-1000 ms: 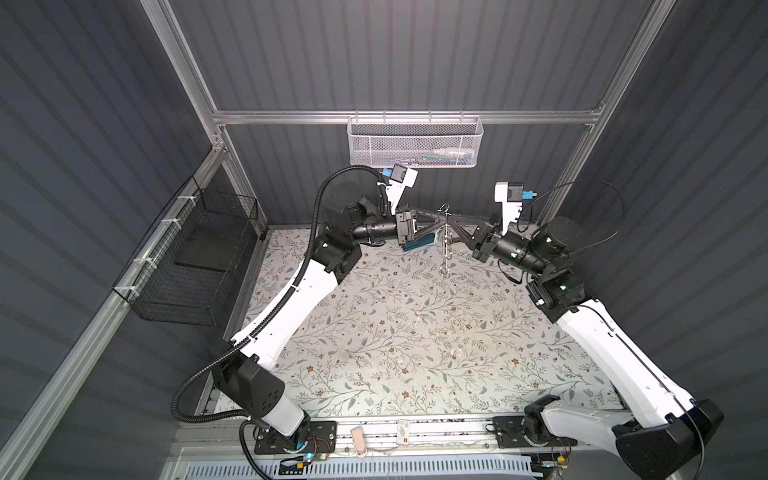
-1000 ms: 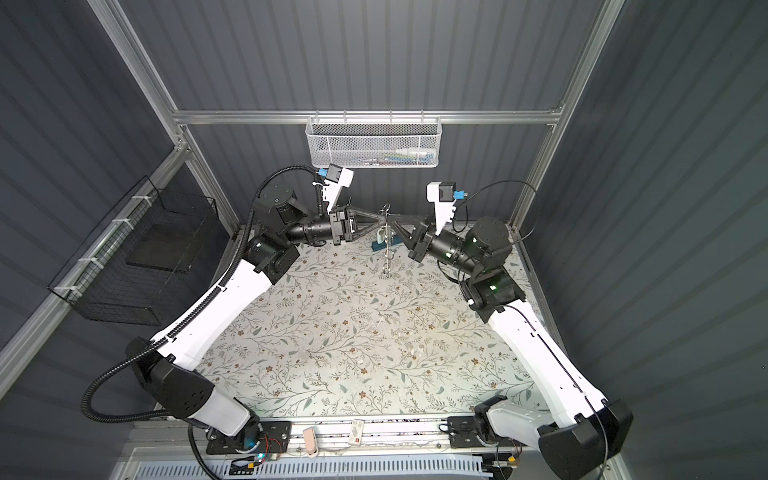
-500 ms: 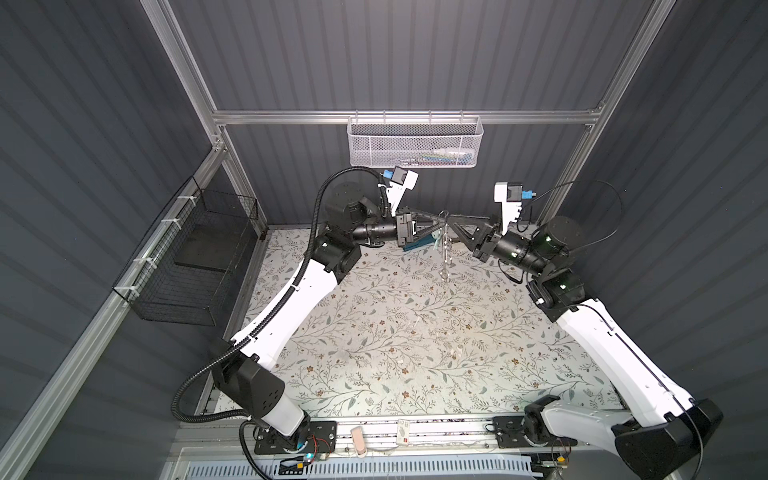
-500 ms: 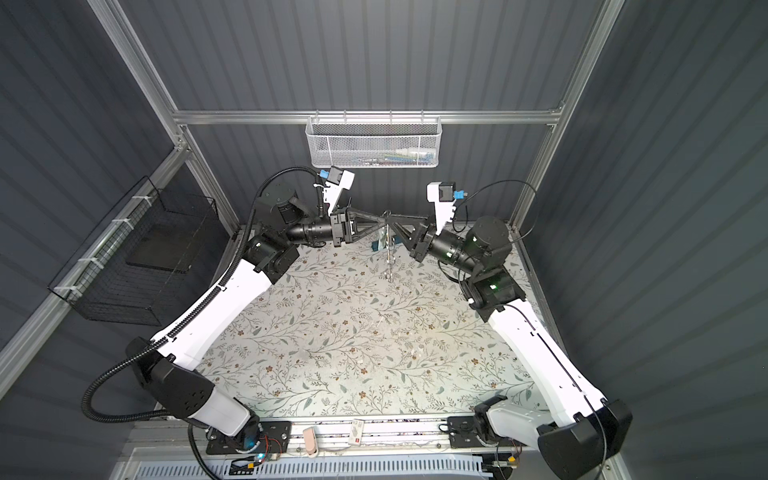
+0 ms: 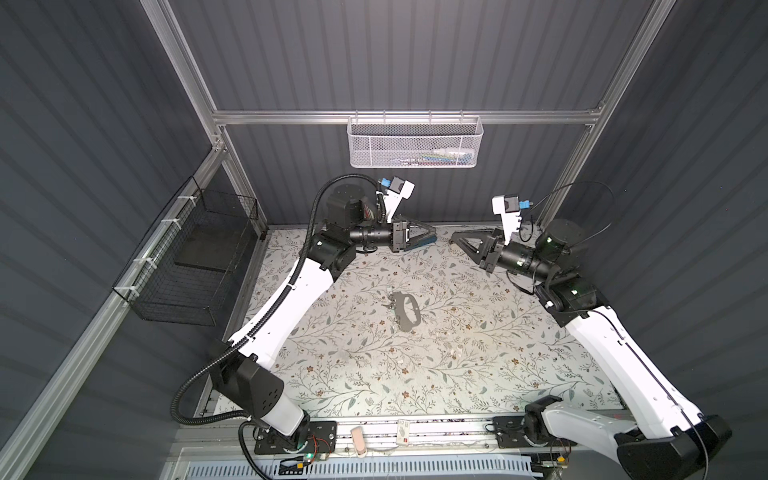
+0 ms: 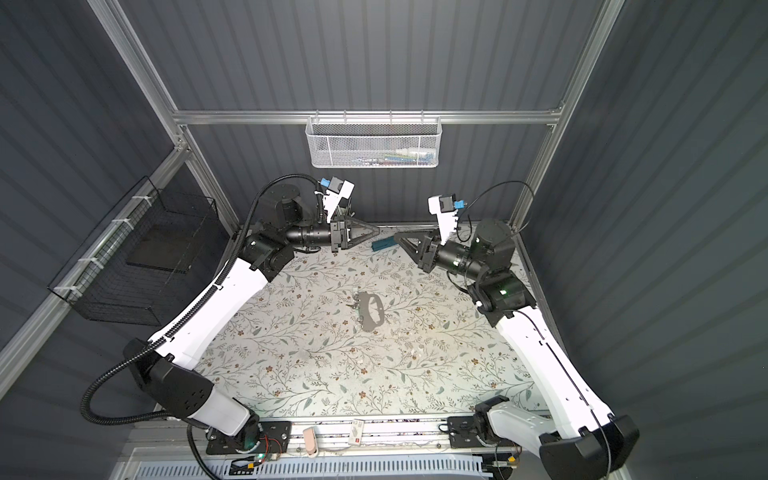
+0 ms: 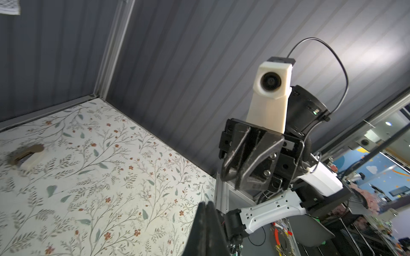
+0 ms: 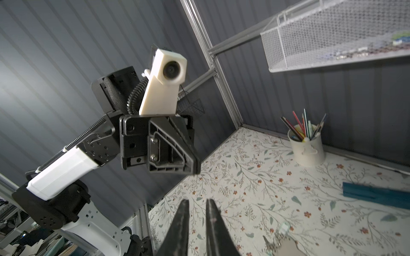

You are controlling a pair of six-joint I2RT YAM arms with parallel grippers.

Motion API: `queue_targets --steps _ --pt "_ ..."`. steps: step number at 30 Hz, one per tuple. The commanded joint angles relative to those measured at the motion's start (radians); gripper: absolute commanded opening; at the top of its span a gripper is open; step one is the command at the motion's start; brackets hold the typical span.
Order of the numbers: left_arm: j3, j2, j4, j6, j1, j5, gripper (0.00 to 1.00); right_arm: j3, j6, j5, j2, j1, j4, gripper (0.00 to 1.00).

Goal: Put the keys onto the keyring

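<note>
The dark-grey keyring (image 5: 409, 326) (image 6: 369, 325) lies flat on the flowered table mid-way back, with no gripper touching it. Small silver rings and metal bits (image 5: 390, 305) sit along its left edge. In the right wrist view one of the keys (image 8: 284, 227), with a pale mint tag, lies by the keyring's (image 8: 286, 248) ring edge; I cannot tell whether it hangs on a ring. My left gripper (image 5: 433, 237) (image 7: 206, 202) is up in the air at the back, shut and empty. My right gripper (image 5: 453, 237) (image 8: 197, 200) faces it, slightly open and empty.
A dark-teal case (image 6: 386, 244) (image 8: 375, 195) lies at the table's back, below the two grippers. A white cup of pencils (image 8: 307, 150) stands by the back wall. A white mesh basket (image 5: 415, 143) hangs on the rear wall and a black wire basket (image 5: 195, 266) on the left wall.
Both grippers held the keyring up in the air between them; now it lies on the table. The right gripper has opened and the two have drawn a little apart.
</note>
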Motion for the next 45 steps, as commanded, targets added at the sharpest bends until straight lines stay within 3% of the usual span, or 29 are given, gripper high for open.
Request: queue_targets --steps 1,3,5,9,11,21,34,35,45 --pt "-0.097 -0.058 -0.041 0.036 0.031 -0.090 0.17 -0.053 -0.050 0.023 -0.037 -0.003 -0.104 0.24" --pt "-0.158 -0.084 -0.043 0.027 0.052 -0.154 0.23 -0.078 -0.064 0.058 -0.038 -0.002 -0.132 0.25" --pt "-0.215 -0.105 -0.043 0.016 0.080 -0.192 0.20 -0.101 -0.072 0.072 -0.032 0.002 -0.143 0.26" --pt "-0.324 -0.144 -0.052 -0.006 0.127 -0.253 0.23 -0.112 -0.110 0.155 0.027 0.044 -0.205 0.29" --pt "-0.356 -0.167 -0.092 0.028 0.139 -0.312 0.33 -0.121 -0.122 0.191 0.066 0.072 -0.221 0.30" --pt "-0.489 -0.261 -0.144 0.033 0.234 -0.450 0.33 -0.041 -0.163 0.344 0.375 0.223 -0.302 0.31" --pt "-0.600 -0.395 -0.198 0.068 0.237 -0.477 0.33 0.255 -0.212 0.377 0.818 0.304 -0.467 0.35" --pt "-0.606 -0.404 -0.208 0.074 0.237 -0.484 0.33 0.272 -0.210 0.430 0.842 0.315 -0.478 0.37" --pt "-0.626 -0.447 -0.245 0.110 0.237 -0.492 0.32 0.266 -0.119 0.452 0.938 0.348 -0.474 0.44"
